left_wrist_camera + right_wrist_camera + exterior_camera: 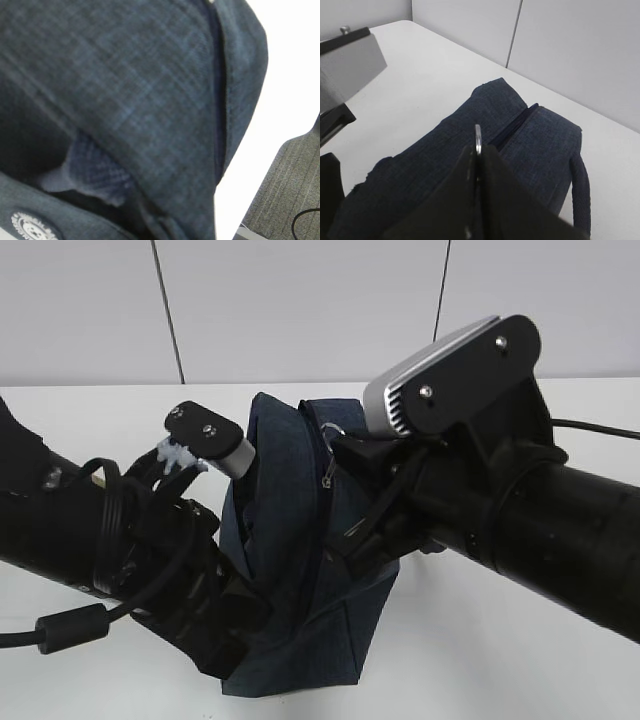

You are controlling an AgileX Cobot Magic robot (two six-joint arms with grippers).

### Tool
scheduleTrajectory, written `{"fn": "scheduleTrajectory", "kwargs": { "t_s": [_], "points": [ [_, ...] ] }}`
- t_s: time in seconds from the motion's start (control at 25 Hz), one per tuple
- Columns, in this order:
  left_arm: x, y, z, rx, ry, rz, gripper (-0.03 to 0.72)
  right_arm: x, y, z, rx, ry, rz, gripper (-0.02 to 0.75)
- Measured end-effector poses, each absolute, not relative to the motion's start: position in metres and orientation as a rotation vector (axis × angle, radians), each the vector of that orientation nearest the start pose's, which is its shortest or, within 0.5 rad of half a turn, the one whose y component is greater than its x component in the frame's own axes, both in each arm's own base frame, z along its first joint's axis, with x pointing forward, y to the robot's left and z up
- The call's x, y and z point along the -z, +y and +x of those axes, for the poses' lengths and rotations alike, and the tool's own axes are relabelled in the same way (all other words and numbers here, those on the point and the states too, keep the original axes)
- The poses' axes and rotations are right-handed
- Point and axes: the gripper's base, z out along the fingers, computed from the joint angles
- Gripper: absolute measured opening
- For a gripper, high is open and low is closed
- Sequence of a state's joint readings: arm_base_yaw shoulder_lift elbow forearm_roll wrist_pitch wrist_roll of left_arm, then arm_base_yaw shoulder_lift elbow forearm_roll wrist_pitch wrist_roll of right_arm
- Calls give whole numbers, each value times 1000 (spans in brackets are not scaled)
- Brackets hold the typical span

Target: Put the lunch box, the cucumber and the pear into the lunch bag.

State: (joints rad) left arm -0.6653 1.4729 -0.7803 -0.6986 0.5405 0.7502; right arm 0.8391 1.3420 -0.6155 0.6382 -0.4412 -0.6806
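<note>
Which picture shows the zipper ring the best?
The right wrist view: the thin metal ring pull sticks up, pinched in the shut right claw, over the dark navy fabric lunch bag. The exterior view shows metal bits by that claw, unclear. The left wrist view shows only fabric.

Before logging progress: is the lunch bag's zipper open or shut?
Shut along the stretch shown: the lunch bag shows its zipper as a closed seam, its ring pull pinched in the right claw.

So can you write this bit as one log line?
right gripper: shut on metal ring pull | left gripper: shut on dark navy fabric lunch bag | zipper: closed
</note>
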Motion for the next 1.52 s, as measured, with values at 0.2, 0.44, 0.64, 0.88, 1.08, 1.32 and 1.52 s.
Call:
{"fn": "scheduleTrajectory", "kwargs": {
  "t_s": [0.2, 0.44, 0.64, 0.88, 1.08, 1.32, 1.52],
  "points": [
    [-209, -192, 195, 636, 2407, 1136, 3, -249, 191, 212, -267, 1742, -656, 0],
    [-209, -192, 195, 639, 2410, 1138, 3, -252, 192, 226, -256, 1762, -653, 0],
    [-209, -192, 195, 641, 2413, 1139, 3, -254, 193, 236, -282, 1792, -646, 0],
    [-209, -192, 194, 641, 2416, 1143, 3, -260, 196, 248, -331, 1842, -625, 0],
    [-209, -191, 194, 640, 2418, 1149, 3, -268, 202, 258, -374, 1898, -649, 0],
    [-209, -191, 194, 643, 2420, 1152, 3, -275, 193, 270, -411, 1986, -624, 0],
    [-209, -191, 194, 644, 2420, 1151, 3, -283, 188, 277, -446, 2047, -636, 0]
  ]
}}
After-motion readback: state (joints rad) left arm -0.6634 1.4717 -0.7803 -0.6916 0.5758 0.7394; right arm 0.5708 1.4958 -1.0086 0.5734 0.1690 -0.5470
